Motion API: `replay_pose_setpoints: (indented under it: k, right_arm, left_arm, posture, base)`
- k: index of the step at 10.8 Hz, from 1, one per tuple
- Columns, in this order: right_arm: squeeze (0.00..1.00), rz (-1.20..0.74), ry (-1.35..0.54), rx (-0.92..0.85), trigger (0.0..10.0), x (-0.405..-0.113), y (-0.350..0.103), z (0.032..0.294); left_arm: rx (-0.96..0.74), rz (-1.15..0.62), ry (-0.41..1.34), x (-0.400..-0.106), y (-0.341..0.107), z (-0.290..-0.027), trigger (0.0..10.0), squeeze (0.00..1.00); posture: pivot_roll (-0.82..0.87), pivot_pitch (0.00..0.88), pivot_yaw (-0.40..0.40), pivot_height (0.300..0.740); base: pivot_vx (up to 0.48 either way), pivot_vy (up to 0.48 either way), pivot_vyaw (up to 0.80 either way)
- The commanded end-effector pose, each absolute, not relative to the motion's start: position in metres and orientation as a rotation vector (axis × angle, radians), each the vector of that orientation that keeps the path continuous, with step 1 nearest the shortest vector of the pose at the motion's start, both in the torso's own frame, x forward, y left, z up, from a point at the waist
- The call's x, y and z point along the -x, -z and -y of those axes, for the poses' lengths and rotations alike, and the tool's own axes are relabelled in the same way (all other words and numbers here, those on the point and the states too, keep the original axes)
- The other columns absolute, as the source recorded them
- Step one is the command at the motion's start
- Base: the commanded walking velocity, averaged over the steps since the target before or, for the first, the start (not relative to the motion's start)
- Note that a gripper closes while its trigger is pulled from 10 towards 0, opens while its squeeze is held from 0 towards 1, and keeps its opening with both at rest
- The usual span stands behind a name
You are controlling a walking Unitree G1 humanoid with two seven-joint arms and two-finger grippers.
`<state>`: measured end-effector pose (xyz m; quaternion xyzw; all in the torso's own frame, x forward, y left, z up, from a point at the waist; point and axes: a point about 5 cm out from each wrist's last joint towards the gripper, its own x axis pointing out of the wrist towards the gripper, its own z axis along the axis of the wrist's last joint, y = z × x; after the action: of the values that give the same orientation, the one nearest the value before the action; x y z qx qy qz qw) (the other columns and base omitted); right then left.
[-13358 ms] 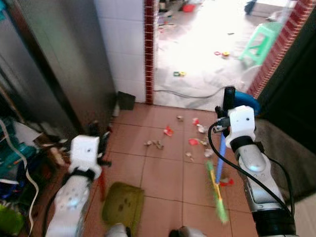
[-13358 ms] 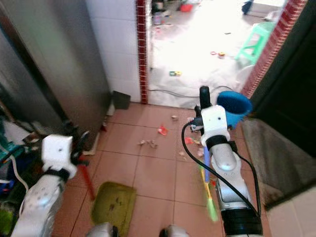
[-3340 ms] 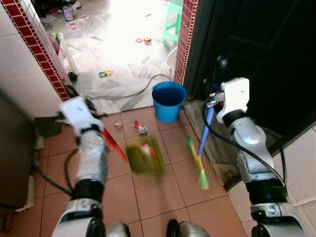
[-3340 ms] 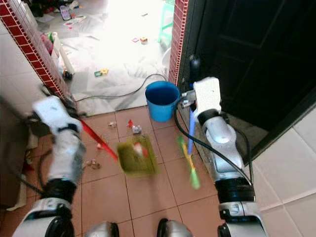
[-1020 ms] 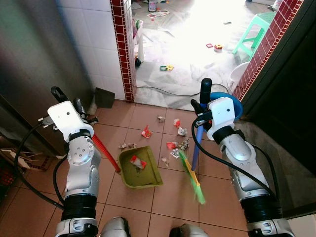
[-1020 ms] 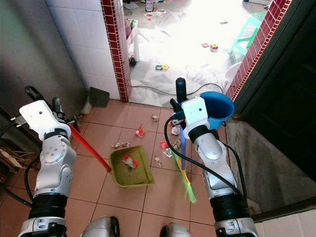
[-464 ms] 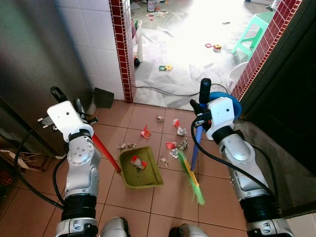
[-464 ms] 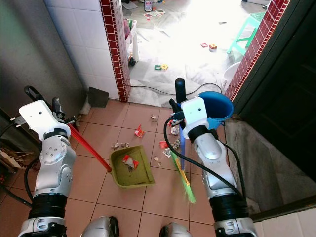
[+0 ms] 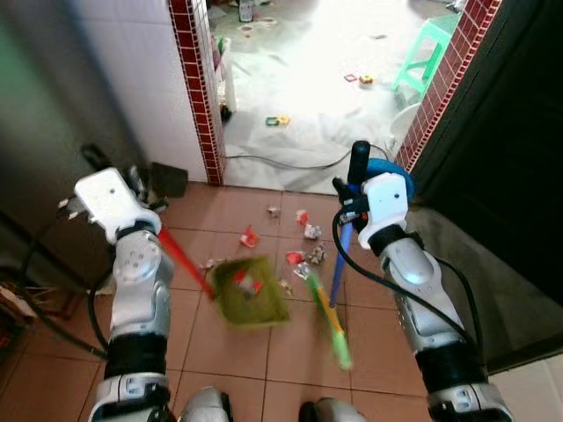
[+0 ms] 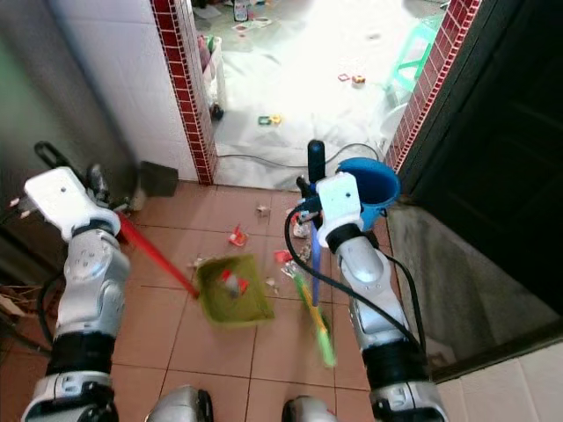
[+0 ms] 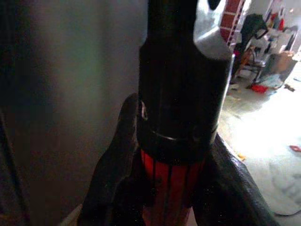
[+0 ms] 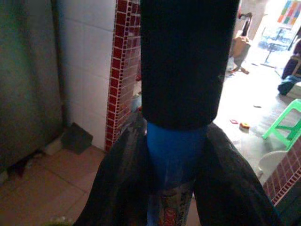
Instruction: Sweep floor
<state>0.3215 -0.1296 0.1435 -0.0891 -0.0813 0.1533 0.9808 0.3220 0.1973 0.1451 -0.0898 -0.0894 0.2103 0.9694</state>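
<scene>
My left gripper (image 9: 132, 195) is shut on the red handle (image 11: 171, 184) of a green dustpan (image 9: 252, 292). The pan rests on the terracotta tiles before me with a red-and-white scrap inside. My right gripper (image 9: 354, 192) is shut on the blue handle (image 12: 174, 145) of a broom. Its green bristles (image 9: 329, 322) touch the floor just right of the pan. Scraps of litter (image 9: 304, 231) lie on the tiles between the pan and the doorway.
A blue bucket (image 10: 369, 186) stands behind my right wrist by the red brick doorpost (image 9: 437, 88). A dark doorway lies to the right, a grey metal wall (image 9: 53, 105) to the left. Beyond the threshold are a cable (image 9: 281, 163), toys and a green stool (image 9: 420, 60).
The whole picture has shifted a little, so the camera moved. Dustpan and broom head now look blurred with motion. Both grippers keep their hold on the handles.
</scene>
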Motion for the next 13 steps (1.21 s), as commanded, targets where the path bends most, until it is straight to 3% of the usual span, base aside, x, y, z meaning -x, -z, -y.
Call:
replay_pose_setpoints:
  k: [1, 13]
  right_arm:
    - [0.00, 0.200, -0.284, 0.177, 10.0, -0.325, -0.152, 0.131]
    - [0.00, 0.212, -0.235, 0.168, 10.0, -0.325, -0.148, 0.132]
  left_arm:
    - [0.180, 0.235, -0.425, -0.325, -0.158, -0.201, 10.0, 0.00]
    - [0.239, 0.181, -0.382, -0.328, -0.152, -0.201, 10.0, 0.00]
  posture:
    - [-0.10, 0.000, 0.028, 0.740]
    - [-0.10, 0.000, 0.071, 0.740]
  base:
    - [0.000, 0.000, -0.80]
    - [0.000, 0.000, -0.80]
